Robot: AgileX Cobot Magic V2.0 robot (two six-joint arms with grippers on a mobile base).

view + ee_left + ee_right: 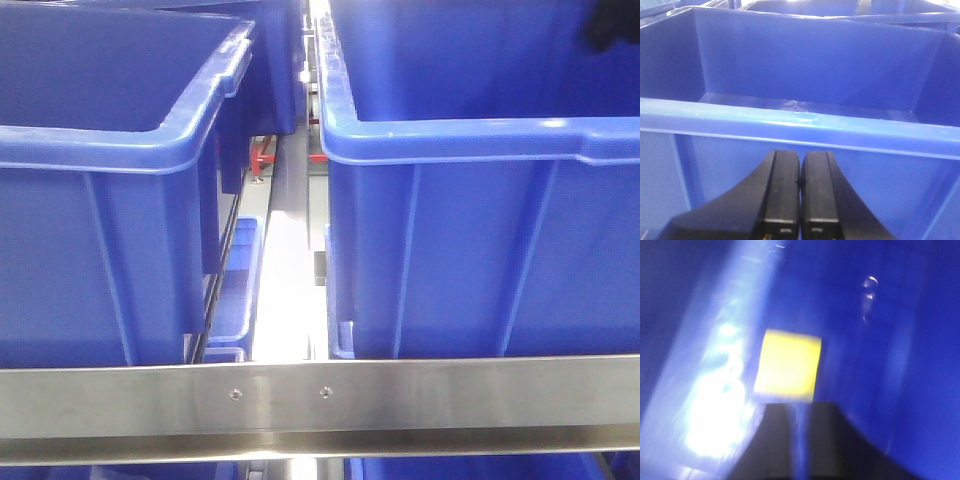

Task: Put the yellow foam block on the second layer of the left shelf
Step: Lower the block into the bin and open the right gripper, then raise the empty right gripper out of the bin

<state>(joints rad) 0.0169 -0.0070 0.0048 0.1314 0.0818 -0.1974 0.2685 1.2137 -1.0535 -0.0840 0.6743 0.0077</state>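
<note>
Block (787, 362) lay on a blue bin floor (880, 365), just beyond the right claw (802, 412); blur hid whether that claw was spread or pinching. Left claw (800, 170) was pressed together, holding nothing, before a bin rim (790, 125). Front view: steel rail (320, 395) nearest, two bins (100, 230) (480, 230) behind.

No text, label, brand, number or sign can be read on anything in these views, near either gripper or elsewhere.
</note>
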